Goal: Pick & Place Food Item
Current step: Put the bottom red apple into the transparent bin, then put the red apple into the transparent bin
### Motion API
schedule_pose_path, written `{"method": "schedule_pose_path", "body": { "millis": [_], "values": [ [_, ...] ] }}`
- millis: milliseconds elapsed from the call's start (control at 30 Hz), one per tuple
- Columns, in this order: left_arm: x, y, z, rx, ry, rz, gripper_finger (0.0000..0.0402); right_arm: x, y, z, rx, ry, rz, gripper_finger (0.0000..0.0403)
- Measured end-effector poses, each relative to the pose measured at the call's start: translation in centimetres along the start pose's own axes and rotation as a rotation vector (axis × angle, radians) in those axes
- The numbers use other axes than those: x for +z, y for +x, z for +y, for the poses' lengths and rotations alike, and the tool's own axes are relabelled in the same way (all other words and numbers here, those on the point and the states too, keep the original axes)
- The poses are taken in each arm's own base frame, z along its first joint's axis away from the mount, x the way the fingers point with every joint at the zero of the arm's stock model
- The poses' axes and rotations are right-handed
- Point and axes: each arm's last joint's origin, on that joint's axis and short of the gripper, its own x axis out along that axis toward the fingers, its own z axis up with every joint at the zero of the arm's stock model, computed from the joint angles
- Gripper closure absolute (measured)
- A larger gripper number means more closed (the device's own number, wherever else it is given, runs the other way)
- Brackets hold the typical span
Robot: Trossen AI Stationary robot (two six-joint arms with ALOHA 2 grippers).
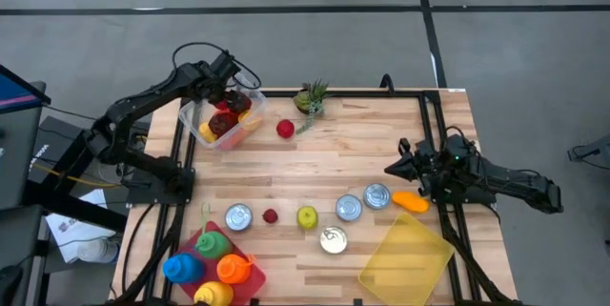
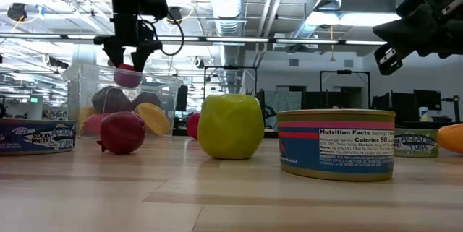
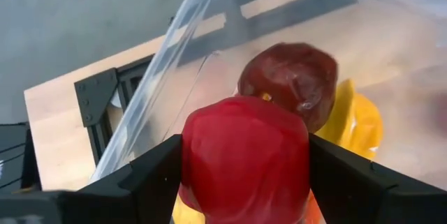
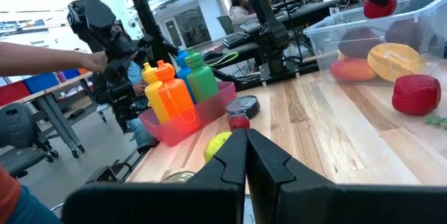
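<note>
Right gripper (image 1: 393, 168), jaws closed and empty, hovers near the worktop's (image 1: 381, 125) right edge. Far left, left gripper (image 1: 229, 94) clamps a red fruit (image 3: 244, 158) over the clear bin (image 1: 195, 127); the left wrist view shows the fruit clearly, above a dark red item (image 3: 297, 81).

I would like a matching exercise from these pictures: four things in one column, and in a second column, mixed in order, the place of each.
Things:
1. red food item
2. orange food item
3. yellow lid
4. coloured bottles

Places:
A. standing in the pink tray at a table corner
B. held in the left claw above the clear bin
C. lying flat at a table corner near the right arm
D. lying on the table close to the right claw

Pairs: 1-B, 2-D, 3-C, 4-A
</note>
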Motion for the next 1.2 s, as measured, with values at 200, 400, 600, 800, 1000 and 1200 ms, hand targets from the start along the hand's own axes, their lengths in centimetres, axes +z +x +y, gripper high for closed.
{"method": "schedule_pose_path", "body": {
  "millis": [200, 400, 600, 800, 1000, 1200],
  "values": [
    [0.0, 0.8, -0.3, 0.026, 0.023, 0.03, 0.0115, 0.0, 0.0, 0.0, 0.0, 0.01, 0.0, 0.0403],
    [0.0, 0.3, 0.0, 0.023, 0.041, 0.014, 0.0074, 0.0, 0.0, 0.0, 0.0, 0.01, 0.0, 0.0403],
    [-0.5, -1.7, 0.4, -0.14, 0.02, -0.011, 0.0043, 0.0, 0.0, 0.0, 0.0, 0.01, 0.0, 0.0403],
    [-0.5, -5.3, -1.9, -0.456, 0.063, -0.21, 0.0049, 0.0, 0.0, 0.0, 0.0, 0.01, 0.0, 0.0403],
    [0.2, -7.2, -6.7, -0.619, 0.183, -0.399, 0.0052, 0.0, 0.0, 0.0, 0.0, 0.01, 0.0, 0.0403],
    [1.4, -5.6, -11.3, -0.59, 0.336, -0.352, 0.0054, 0.0, 0.0, 0.0, 0.0, 0.011, 0.0, 0.0403]
  ]
}}
